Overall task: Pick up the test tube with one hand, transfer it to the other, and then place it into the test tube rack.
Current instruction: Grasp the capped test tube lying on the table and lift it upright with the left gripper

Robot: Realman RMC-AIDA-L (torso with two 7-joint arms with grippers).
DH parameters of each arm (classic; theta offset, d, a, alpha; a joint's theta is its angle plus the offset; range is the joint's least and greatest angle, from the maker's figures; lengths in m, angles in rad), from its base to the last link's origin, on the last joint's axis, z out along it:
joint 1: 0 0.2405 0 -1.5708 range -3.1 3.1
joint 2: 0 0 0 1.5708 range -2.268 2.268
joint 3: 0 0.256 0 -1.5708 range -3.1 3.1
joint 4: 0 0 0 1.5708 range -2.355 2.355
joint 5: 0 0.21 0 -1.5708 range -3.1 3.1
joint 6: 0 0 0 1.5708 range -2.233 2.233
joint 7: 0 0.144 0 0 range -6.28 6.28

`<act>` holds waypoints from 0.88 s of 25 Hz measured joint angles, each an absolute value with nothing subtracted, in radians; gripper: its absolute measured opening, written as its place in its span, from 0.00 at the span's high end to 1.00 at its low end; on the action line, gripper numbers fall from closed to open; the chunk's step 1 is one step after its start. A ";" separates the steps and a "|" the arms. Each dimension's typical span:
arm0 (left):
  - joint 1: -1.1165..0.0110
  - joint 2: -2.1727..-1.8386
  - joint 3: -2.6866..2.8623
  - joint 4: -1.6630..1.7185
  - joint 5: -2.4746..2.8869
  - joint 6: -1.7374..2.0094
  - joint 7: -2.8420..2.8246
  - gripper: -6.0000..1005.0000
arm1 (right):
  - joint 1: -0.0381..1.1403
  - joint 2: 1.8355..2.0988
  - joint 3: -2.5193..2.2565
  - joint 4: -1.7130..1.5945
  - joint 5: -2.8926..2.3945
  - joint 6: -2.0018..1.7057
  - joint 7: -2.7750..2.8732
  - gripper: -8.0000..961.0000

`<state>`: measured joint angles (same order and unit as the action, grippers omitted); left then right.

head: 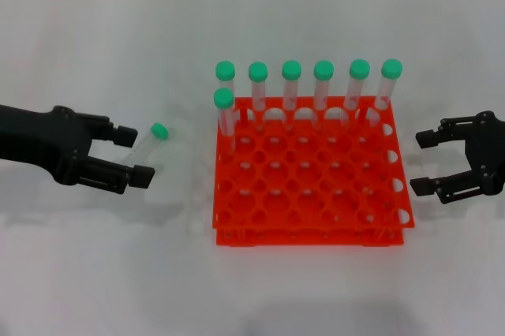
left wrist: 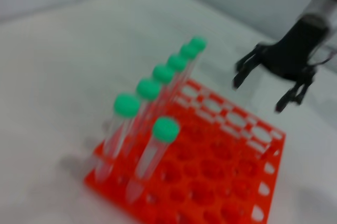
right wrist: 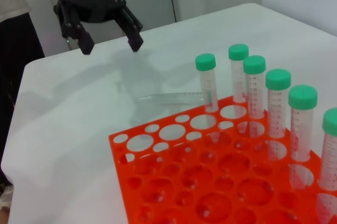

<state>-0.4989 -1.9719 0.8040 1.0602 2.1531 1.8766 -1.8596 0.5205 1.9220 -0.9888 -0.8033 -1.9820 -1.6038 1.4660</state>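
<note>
Test tube (head: 147, 142) lying left of rack (head: 309, 229), seven tubes (head: 323, 86) standing in rack's far rows

Probably lab: test tube rack (head: 312, 186)

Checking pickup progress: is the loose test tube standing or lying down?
Lying down. The test tube rests flat on the table, left of the rack, just beyond the open left tool's fingers.
</note>
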 joint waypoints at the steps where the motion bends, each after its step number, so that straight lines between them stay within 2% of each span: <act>1: -0.505 -1.972 0.811 1.071 2.177 1.876 -1.898 0.14 | 0.521 1.922 -0.988 -0.804 -1.982 -1.604 1.466 0.14; 22: -0.595 -1.987 0.928 1.135 2.495 1.762 -2.287 0.15 | 0.522 1.941 -0.992 -0.815 -1.980 -1.602 1.439 0.15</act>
